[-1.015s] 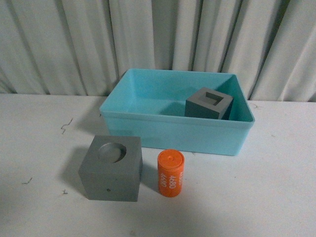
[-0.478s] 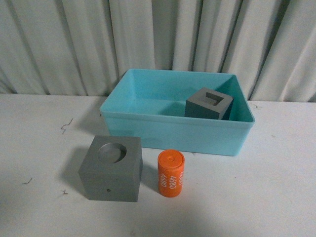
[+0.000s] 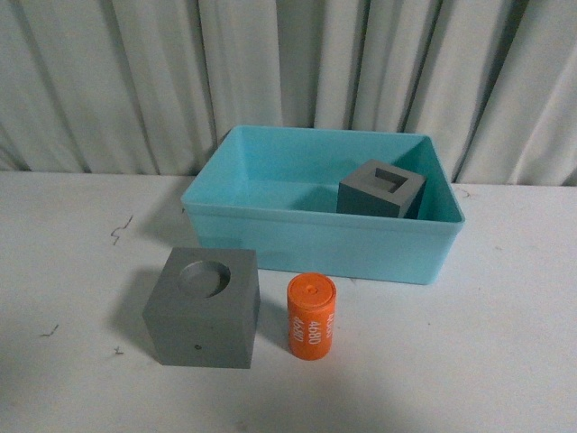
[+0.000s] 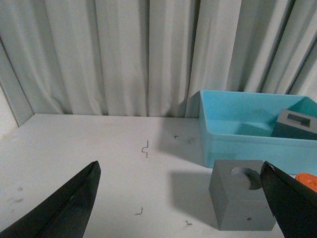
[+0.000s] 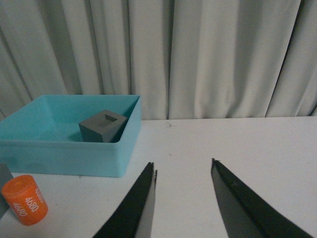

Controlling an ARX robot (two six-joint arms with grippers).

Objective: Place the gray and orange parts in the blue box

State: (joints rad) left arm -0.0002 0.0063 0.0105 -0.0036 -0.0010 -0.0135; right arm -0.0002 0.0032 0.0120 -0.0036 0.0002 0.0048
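One of three parts is already home: in the front view the square-recess cube (image 3: 380,189) sits inside the blue box (image 3: 410,244), in the near right corner. The round-recess cube (image 3: 203,311) and orange cylinder (image 3: 312,317) stand just beside each other on the table (image 3: 505,361), near the box's front wall. Neither arm shows.

From the left wrist, the left gripper (image 4: 179,166) gapes wide and empty. The round-recess cube (image 4: 242,201) lies ahead, close to one finger, likely its pick given the wide spread. Bare table lies before the rest of the gap.

From the right wrist, the right gripper (image 5: 182,163) is partly open and empty. The cylinder (image 5: 25,200) stands well off to one side, near the box wall (image 5: 74,158), which crowds an approach from that edge.
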